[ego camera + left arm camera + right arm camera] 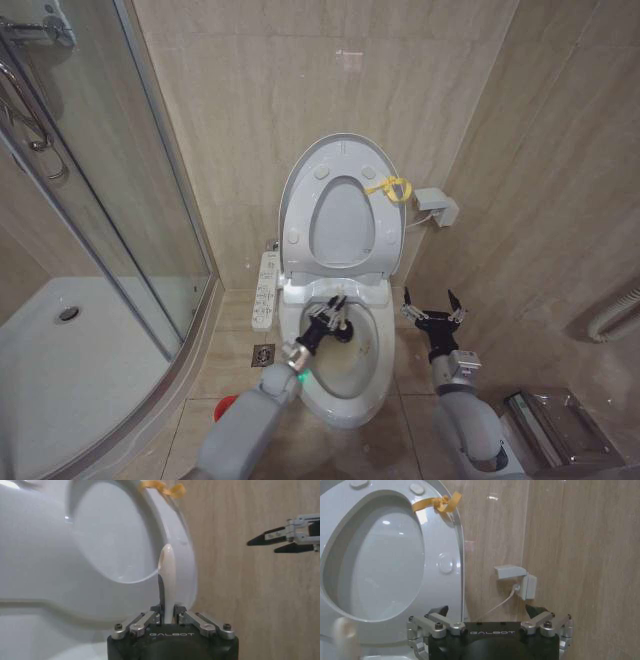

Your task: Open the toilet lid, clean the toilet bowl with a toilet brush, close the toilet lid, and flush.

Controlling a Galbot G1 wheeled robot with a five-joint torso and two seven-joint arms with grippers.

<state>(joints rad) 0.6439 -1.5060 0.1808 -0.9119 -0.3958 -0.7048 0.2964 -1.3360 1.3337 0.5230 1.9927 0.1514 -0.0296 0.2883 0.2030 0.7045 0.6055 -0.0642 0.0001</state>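
Observation:
The toilet lid point(340, 222) stands upright against the back wall, with the seat ring point(300, 215) raised in front of it and a yellow loop point(393, 187) at its edge. Below them the toilet bowl point(350, 365) lies uncovered, with brownish stains inside. My left gripper point(330, 322) hangs over the bowl's back part, shut on the toilet brush's white handle point(167, 573), which stands up between the fingers point(167, 617). The bristle head shows dark in the bowl just below the gripper's fingers. My right gripper point(432, 312) is held open beside the bowl's right side, empty point(487, 613).
A glass shower enclosure point(120, 200) fills the left. A white control panel point(265, 290) hangs at the toilet's left, with a floor drain point(263, 354) and a red holder cup point(226, 405) below it. A wall box with a cable point(437, 207) sits right of the lid. A metal fixture point(545, 425) lies lower right.

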